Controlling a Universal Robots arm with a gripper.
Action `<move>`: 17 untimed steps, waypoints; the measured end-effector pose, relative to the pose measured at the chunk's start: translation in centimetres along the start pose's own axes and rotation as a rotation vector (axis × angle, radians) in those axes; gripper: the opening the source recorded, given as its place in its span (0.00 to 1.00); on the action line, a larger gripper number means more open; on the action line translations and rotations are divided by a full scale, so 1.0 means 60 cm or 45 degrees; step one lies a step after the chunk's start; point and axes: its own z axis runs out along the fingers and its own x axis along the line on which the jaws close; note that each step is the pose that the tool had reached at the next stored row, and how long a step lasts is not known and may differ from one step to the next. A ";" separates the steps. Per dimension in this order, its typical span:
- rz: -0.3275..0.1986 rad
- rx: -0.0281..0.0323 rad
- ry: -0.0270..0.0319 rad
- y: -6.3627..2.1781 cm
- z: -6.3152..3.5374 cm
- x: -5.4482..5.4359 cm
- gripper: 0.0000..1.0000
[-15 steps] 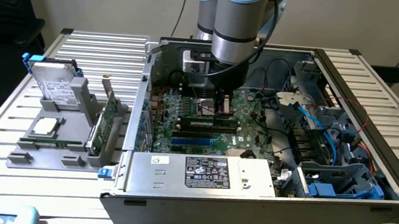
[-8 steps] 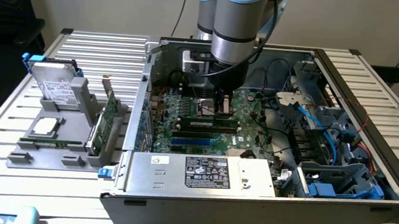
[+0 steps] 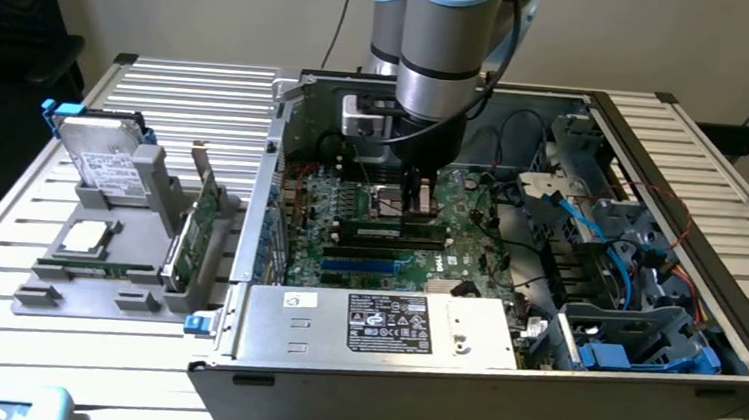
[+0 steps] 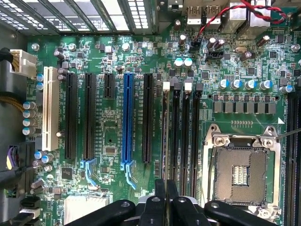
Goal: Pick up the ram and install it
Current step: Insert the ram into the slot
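Motherboard [image 3: 343,213] open from above; cables [image 3: 574,221] crowd exterior view's right side.

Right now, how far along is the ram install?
Pickup looks done: the gripper is shut on the ram, low inside the computer case. In hand: the ram lines up with the memory slots beside the processor socket. Left: seating it; I cannot tell whether it is pressed home.

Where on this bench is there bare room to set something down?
Bare table slats behind the grey parts fixture, and a strip between it and the front edge. Inside the computer case, the motherboard, cables and the arm crowd everything.
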 end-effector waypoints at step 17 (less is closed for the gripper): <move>0.000 0.0085 0.0006 0.002 0.005 0.000 0.13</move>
